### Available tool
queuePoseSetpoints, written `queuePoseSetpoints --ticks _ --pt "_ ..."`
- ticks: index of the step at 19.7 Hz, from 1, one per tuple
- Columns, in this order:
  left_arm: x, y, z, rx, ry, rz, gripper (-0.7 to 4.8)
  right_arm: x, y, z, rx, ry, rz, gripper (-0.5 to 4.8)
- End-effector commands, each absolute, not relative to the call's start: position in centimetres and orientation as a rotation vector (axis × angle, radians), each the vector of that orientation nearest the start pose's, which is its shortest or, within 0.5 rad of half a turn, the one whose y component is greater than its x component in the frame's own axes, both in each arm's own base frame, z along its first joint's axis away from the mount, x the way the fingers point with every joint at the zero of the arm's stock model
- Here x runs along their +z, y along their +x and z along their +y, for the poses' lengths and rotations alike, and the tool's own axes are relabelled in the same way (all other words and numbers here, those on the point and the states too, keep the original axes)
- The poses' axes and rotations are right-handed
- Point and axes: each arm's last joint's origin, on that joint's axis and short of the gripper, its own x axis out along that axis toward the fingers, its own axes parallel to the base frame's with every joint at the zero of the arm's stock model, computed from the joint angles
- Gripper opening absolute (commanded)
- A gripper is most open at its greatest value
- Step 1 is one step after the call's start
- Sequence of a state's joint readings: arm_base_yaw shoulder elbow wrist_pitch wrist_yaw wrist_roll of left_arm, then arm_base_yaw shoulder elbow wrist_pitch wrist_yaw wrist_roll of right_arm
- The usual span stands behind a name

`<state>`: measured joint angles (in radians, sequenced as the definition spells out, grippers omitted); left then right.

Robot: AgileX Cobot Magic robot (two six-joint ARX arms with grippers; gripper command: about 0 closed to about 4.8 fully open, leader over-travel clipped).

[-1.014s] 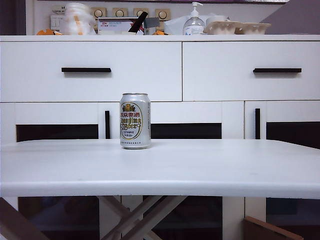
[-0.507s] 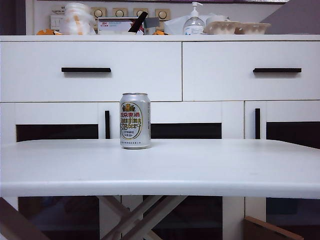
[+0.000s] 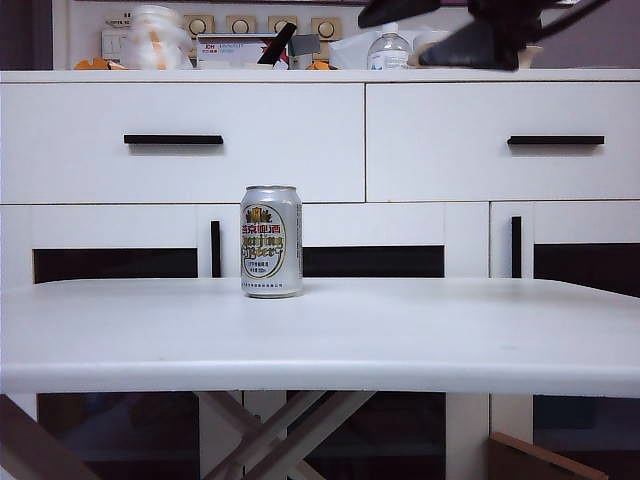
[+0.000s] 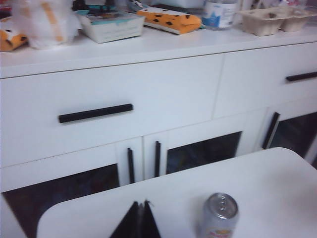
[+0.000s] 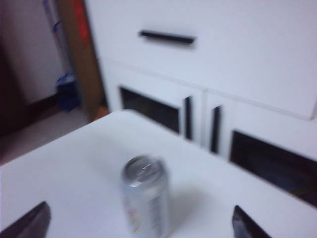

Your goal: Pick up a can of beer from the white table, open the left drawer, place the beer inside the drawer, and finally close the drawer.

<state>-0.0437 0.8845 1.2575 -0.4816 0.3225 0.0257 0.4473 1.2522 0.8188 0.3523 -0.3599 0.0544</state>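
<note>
Both grippers hover above the white table (image 3: 400,340). Left gripper (image 4: 138,220) has its fingers pressed together, empty, with the can of beer (image 4: 219,215) well below it. Right gripper (image 5: 141,220) is spread wide, its fingertips (image 5: 32,220) higher than the can, not touching it. Farther back, the left drawer (image 3: 180,145) sits flush in the cabinet (image 3: 420,230), black handle (image 3: 173,139) untouched.

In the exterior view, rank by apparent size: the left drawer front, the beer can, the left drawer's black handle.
1. Plain white left drawer front, largest.
2. Silver aluminium beer can, though it stands nearer the camera.
3. Short black bar handle, smallest.
</note>
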Motion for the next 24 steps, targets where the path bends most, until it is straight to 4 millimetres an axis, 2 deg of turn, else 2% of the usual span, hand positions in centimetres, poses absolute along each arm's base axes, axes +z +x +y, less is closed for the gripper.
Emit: queuePoseSetpoints --ticks 1,5,10,12,16,24 --pt "44.4 15.4 -1.6 -0.375 0.011 0.096 -0.06 29.5 25.6 13.8 0.823 0.040 0.043 4.79" --pt "44.3 15.6 -1.6 -0.374 0.011 0.099 -0.06 27.8 27.3 15.0 0.856 0.042 -0.003 4.79" --pt "44.3 15.6 -1.6 -0.374 0.011 0.099 -0.06 25.8 29.8 16.5 0.893 0.041 0.034 4.79" --pt "44.3 15.6 -1.6 -0.374 0.011 0.098 -0.06 25.2 31.6 17.9 0.925 0.040 0.051 4.79" --pt "44.2 15.8 -1.6 -0.374 0.010 0.104 -0.06 24.4 33.7 19.7 0.968 0.037 0.069 4.79" --pt "44.2 15.9 -1.6 -0.374 0.009 0.107 -0.06 22.7 36.6 23.8 1.013 -0.017 0.123 4.79"
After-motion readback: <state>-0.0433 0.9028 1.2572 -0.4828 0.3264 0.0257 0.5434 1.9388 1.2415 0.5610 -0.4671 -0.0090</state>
